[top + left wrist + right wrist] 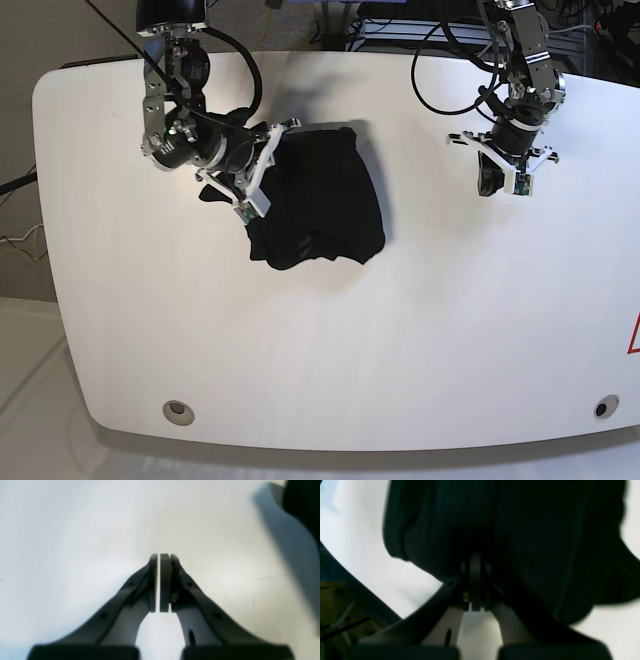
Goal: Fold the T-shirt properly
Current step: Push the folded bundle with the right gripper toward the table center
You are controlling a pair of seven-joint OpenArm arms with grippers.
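The black T-shirt (325, 205) hangs from my right gripper over the white table (400, 350), left of centre. My right gripper (262, 175) is at the cloth's left edge. In the right wrist view the T-shirt (520, 530) fills most of the picture, wraps the tips of the right gripper (476, 558) and drapes over one finger, with the jaws shut on its cloth. A small orange tag (557, 618) shows low on the fabric. My left gripper (500, 185) hangs over bare table far to the right. The left gripper (159, 557) is shut, with nothing between its pads.
Black cables (450, 60) loop down from the arm mounts at the table's far edge. Two round holes (178, 408) sit near the front corners. A dark blurred shape (305, 500) and its shadow fill the top right of the left wrist view.
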